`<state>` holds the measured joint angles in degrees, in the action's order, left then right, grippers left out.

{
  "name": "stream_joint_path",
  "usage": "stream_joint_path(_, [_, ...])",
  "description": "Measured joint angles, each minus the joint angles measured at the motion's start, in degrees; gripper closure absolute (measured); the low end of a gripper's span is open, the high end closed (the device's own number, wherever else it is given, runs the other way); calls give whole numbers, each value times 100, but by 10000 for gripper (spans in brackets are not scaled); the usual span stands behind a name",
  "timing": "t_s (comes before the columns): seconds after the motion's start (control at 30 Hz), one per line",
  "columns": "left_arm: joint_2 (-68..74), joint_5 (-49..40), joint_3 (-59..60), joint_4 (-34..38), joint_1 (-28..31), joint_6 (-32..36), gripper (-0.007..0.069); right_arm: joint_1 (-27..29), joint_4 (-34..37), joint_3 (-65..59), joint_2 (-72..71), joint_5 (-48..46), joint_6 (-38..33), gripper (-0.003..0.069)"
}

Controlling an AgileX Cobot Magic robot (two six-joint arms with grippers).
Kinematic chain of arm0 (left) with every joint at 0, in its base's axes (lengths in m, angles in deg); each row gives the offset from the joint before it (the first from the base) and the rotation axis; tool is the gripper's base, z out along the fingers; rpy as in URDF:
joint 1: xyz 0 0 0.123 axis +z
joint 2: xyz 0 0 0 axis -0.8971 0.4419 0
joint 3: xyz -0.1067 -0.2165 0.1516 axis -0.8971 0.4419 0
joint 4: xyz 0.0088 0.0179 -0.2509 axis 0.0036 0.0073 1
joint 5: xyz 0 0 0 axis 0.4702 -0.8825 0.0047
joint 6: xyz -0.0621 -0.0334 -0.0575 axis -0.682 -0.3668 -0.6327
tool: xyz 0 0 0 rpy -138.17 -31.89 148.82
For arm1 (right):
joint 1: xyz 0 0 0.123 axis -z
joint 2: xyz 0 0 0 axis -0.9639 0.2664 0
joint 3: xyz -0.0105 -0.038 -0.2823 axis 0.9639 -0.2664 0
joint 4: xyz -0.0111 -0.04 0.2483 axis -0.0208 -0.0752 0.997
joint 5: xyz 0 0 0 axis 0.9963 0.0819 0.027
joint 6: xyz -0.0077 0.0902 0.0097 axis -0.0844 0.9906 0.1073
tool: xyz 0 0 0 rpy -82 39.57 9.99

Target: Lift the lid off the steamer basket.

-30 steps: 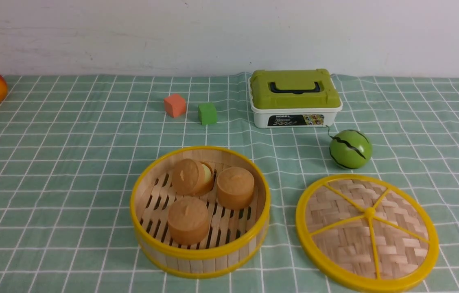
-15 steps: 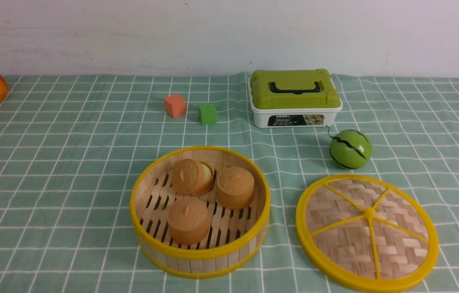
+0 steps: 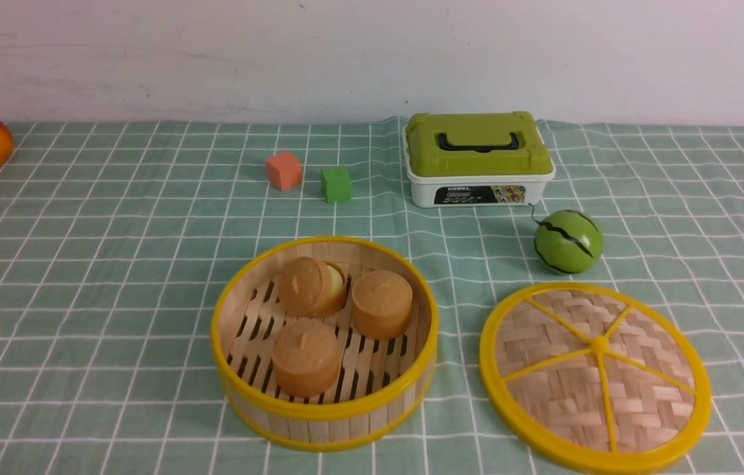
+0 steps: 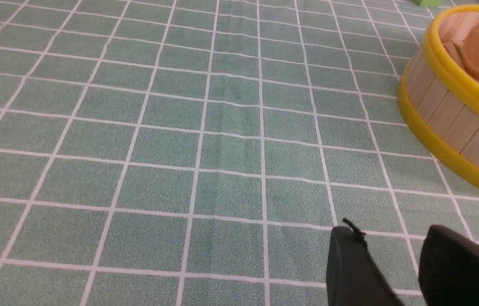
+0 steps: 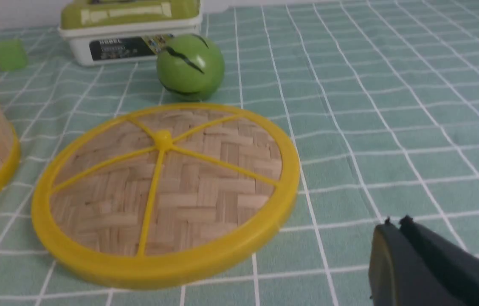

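The lid (image 3: 595, 377) lies flat on the cloth just right of the steamer basket (image 3: 324, 342), apart from it. It looks light, stiff and thin; the rim or centre knob offers purchase. The right gripper (image 5: 394, 225), fingers together and empty, sits near the lid, not touching. The left gripper (image 4: 388, 236) is slightly parted and empty, beside the basket.

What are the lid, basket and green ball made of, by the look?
Lid: matte pale woven strips, likely bamboo, in a glossy yellow rim and spokes that look plastic.
Basket: upright pale slats showing grain, likely wood or bamboo, between smooth yellow hoops, probably plastic.
Green ball: shiny, even colour with highlights, probably moulded plastic, a toy melon.
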<state>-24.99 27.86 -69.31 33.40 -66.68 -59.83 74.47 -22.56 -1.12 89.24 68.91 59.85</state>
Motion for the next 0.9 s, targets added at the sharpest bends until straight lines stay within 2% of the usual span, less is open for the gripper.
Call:
stream_joint_path(0.2, [0, 0, 0, 0, 0, 0, 386, 0, -22, 42, 0, -277, 27, 676])
stream_joint_path(0.9, [0, 0, 0, 0, 0, 0, 386, 0, -22, 48, 0, -314, 27, 666])
